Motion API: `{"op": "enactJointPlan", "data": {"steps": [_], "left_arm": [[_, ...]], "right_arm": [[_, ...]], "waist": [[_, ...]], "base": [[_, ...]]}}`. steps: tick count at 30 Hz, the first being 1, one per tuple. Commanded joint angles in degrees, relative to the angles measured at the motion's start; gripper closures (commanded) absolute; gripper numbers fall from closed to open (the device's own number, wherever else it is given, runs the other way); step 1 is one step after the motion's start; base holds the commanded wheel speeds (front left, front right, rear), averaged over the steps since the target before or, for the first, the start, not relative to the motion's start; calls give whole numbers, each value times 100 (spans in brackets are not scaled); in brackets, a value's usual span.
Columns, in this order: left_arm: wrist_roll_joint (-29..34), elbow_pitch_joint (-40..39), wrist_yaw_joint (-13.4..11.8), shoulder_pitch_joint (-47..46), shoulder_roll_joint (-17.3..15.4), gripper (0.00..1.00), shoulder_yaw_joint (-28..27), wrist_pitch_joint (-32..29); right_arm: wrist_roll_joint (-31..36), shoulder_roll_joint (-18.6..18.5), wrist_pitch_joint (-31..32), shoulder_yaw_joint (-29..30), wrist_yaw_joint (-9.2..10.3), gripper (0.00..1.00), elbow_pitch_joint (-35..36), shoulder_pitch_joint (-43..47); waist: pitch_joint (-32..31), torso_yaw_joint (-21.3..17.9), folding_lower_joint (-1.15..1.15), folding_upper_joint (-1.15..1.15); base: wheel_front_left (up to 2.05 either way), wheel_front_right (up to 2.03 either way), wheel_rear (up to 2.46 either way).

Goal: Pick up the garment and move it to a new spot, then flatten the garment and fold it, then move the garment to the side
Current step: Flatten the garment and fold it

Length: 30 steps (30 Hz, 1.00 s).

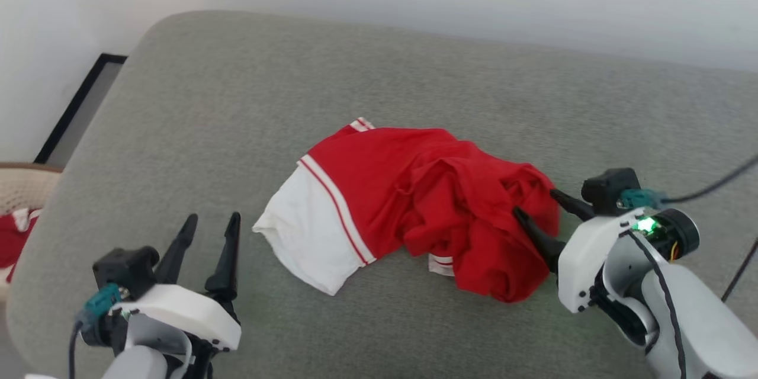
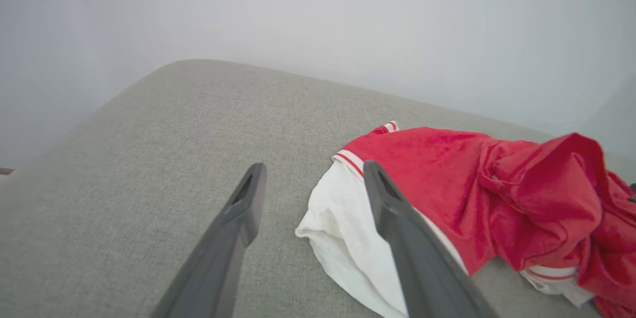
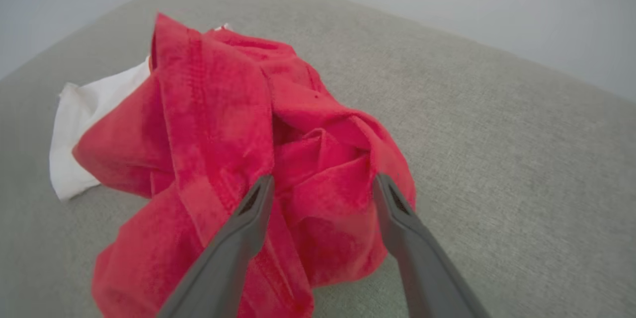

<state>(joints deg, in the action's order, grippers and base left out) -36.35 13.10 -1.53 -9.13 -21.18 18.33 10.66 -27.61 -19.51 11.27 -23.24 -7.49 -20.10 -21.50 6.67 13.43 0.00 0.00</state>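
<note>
The garment (image 1: 414, 207) lies crumpled on the grey cushion (image 1: 355, 89), red body bunched at the right, a white sleeve with red-and-white striped trim spread to the left. My right gripper (image 1: 536, 201) stands open at the bunched right end, its fingers over the red folds without closing on them; the right wrist view has the garment (image 3: 223, 124) just past the open right gripper (image 3: 320, 184). My left gripper (image 1: 213, 222) is open over bare cushion, a short way left of the white sleeve (image 2: 343, 228). From the wrist, the left gripper (image 2: 313, 171) has nothing between its fingers.
The cushion's rounded left corner drops off toward a pale basket (image 1: 23, 189) holding red-and-white cloth at the far left. A black skirting strip runs along the foot of the white wall at the far left. Bare cushion stretches behind and to the right of the garment.
</note>
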Motion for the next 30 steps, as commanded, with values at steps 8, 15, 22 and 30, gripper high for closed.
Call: {"op": "enactJointPlan", "data": {"steps": [8, 15, 22, 30], "left_arm": [[-8, 358, 163, 96, 350, 0, 54, 356], [58, 509, 283, 133, 564, 0, -94, 450], [185, 469, 374, 286, 649, 0, -375, 461], [388, 398, 504, 469, 782, 0, -678, 459]], "right_arm": [[-68, -124, 1011, -533, 1, 0, -925, -690], [-340, -198, 1085, -675, 1, 100, -1250, -1157], [-624, -597, 1207, -419, 1, 100, -926, -1261], [-616, -1138, 1400, 254, 1, 100, -478, -986]], "waist": [[103, 422, 0, 0], [83, 459, 0, 0], [-3, 304, 0, 0], [-55, 99, 0, 0]], "base": [[0, 0, 0], [0, 0, 0], [0, 0, 0], [0, 0, 0]]}}
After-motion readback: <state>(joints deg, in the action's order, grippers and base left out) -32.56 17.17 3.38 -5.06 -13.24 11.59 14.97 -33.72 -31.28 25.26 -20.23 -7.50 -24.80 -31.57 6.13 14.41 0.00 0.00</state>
